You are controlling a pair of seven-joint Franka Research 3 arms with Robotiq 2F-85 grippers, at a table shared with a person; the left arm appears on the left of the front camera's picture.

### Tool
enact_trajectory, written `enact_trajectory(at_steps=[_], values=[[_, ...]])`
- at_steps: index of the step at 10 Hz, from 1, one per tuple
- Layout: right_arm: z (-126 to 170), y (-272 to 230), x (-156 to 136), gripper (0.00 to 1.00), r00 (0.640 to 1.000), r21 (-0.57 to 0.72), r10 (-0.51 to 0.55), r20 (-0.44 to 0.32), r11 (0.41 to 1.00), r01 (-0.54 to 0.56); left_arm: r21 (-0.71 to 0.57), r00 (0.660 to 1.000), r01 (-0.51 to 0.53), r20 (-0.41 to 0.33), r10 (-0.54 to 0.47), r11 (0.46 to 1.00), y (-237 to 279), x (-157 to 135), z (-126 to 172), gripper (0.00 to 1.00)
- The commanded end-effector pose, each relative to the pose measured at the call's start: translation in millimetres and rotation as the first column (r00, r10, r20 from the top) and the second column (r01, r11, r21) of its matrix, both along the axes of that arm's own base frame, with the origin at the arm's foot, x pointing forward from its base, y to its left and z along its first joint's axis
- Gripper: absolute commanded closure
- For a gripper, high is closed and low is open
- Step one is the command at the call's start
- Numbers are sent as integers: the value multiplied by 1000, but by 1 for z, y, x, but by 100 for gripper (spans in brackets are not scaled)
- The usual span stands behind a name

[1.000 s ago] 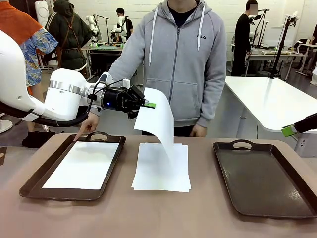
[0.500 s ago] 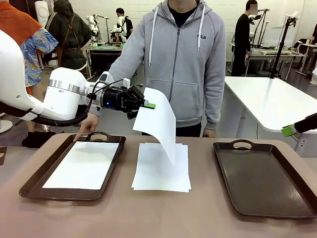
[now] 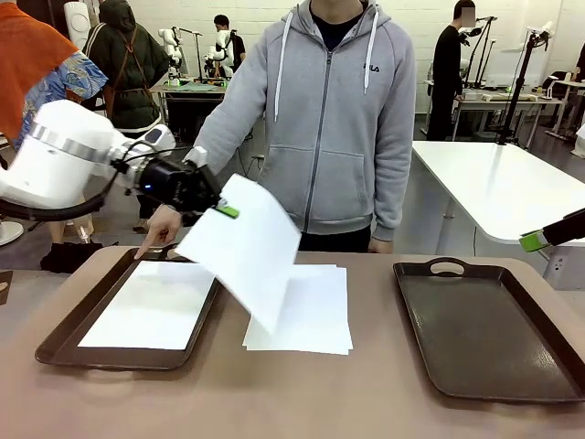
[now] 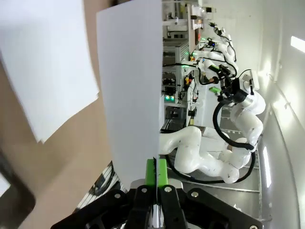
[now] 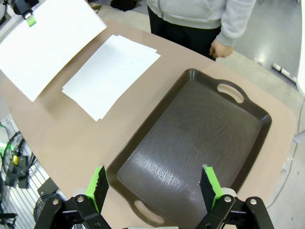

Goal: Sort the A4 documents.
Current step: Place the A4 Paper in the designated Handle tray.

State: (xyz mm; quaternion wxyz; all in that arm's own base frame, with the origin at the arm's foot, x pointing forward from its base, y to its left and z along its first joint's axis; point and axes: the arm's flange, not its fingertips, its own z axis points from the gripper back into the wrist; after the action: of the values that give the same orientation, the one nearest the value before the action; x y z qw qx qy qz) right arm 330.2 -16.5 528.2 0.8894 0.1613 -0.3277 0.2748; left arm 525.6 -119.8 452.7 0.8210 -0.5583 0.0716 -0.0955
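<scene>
**One sheet in the air, a tray comes next**

The step in hand, as I judge it, is carrying one document from the pile to a tray. My left gripper point(image 3: 224, 210) has its two green pads pressed together on the edge of a thin white A4 paper sheet point(image 3: 242, 251). The pinch is near one corner, so the sheet hangs free and tilted. It is in the air, above and to the left of the flat stack of white A4 sheets point(image 3: 306, 311) that lies on the brown table top point(image 3: 292, 393). Its low corner hangs over the left edge of the stack, and I cannot tell if it touches.

Left of the stack stands a dark brown handled tray point(image 3: 55, 346) with one white sheet point(image 3: 151, 306) flat inside. A person's hand point(image 3: 160, 229) has a finger at its far rim. Right of the stack, a second dark brown tray point(image 5: 190, 143) has nothing in it.

The next move, I think, calls for bringing the held sheet over the tray left of the stack, lowering it flat, then letting go. The paper is limp, so it may curl or slide.

My right gripper point(image 5: 153, 183) is spread wide, holds nothing, and hovers above the tray right of the stack.
</scene>
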Motion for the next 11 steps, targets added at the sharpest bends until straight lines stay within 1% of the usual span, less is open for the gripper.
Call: enact_trajectory(at_steps=[1,2,3,4,7,8,9,11], values=[[-1,0,1,0,1000,10,8,-2,1000,-8,55,999,-3,-50,6,998,32,-7,0,99],[-1,0,1,0,1000,10,8,-2,1000,-8,63,999,-2,-39,4,998,49,-7,-1,99],[-1,0,1,0,1000,10,8,-2,1000,-8,87,999,21,-28,-19,996,63,-5,-7,99],[-1,0,1,0,1000,10,8,-2,1000,-8,129,1000,-9,-8,11,992,80,1,-16,99],[-1,0,1,0,1000,10,8,-2,1000,-8,101,999,-35,45,31,994,105,21,-31,99],[-1,0,1,0,1000,10,8,-2,1000,-8,109,997,-65,55,59,992,113,30,-35,99],[-1,0,1,0,1000,10,8,-2,1000,-8,134,995,-92,56,85,987,121,37,-38,99],[-1,0,1,0,1000,10,8,-2,1000,-8,171,993,-113,43,107,979,134,50,-45,99]])
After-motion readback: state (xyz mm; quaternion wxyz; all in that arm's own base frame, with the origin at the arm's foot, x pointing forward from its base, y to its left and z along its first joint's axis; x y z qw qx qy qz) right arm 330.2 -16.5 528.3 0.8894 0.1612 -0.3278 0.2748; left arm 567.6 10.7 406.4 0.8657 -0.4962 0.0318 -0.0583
